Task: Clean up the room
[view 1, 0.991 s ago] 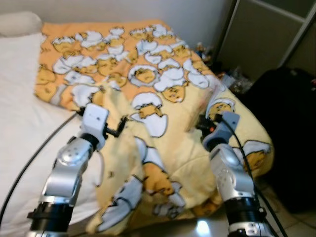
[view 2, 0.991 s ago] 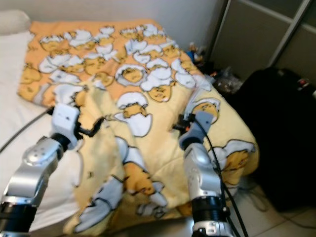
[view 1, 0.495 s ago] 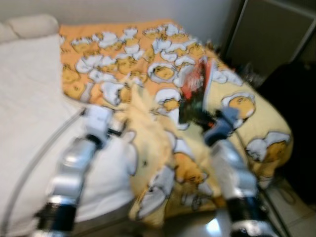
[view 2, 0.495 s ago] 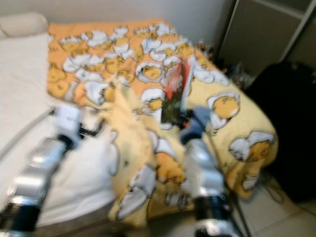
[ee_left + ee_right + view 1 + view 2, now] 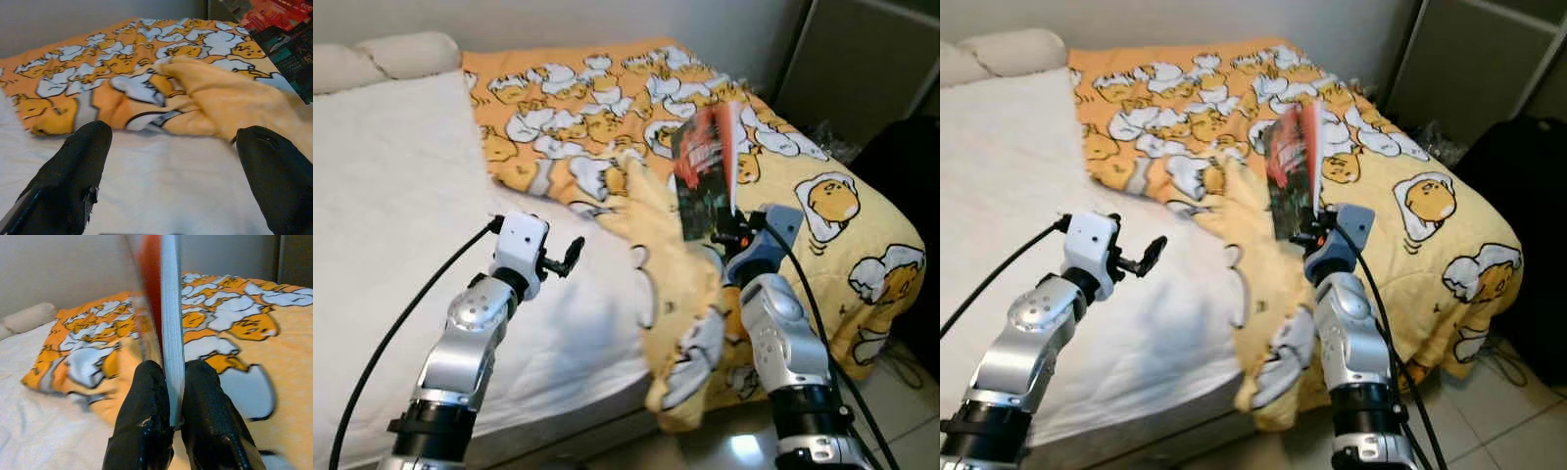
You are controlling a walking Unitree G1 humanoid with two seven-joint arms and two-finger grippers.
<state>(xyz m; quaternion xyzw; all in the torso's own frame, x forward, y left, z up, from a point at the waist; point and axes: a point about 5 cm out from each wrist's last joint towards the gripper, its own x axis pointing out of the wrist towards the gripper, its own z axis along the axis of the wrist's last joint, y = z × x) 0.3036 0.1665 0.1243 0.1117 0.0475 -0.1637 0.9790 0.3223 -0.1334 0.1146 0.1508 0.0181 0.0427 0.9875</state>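
Right end effector [image 5: 168, 396] is clamped on a book [image 5: 707, 171], fingers [image 5: 146, 426] pinching its lower edge from both sides. Book stands roughly upright above the end effector, red and dark cover facing the robot's left, pages edge-on in the right wrist view. It's held off the bed, over the blanket [image 5: 822, 196], near the spot where the blanket's edge is bunched and folded back.

Left end effector [image 5: 566, 259] is released, fingers [image 5: 73, 176] spread wide, nothing between them. It hovers over the bare white sheet [image 5: 401, 196], pointing toward the folded blanket edge, apart from it. Book is well to its right, visible at the corner of the left wrist view [image 5: 274, 29].

Blanket is yellow-orange with egg-character print, covers the right side of the bed and drapes over the foot corner toward the tiled floor [image 5: 901, 421]. Left side of the bed is exposed sheet, with a pillow [image 5: 382, 59] at the head by the wall. Black cable [image 5: 411, 313] runs along the left arm across the sheet; another runs down the right arm.

Dark bag or suitcase [image 5: 1518, 186] sits right of the bed, next to a wardrobe door [image 5: 852, 69]. Some small clutter on the floor between bed and wardrobe, too small to identify.
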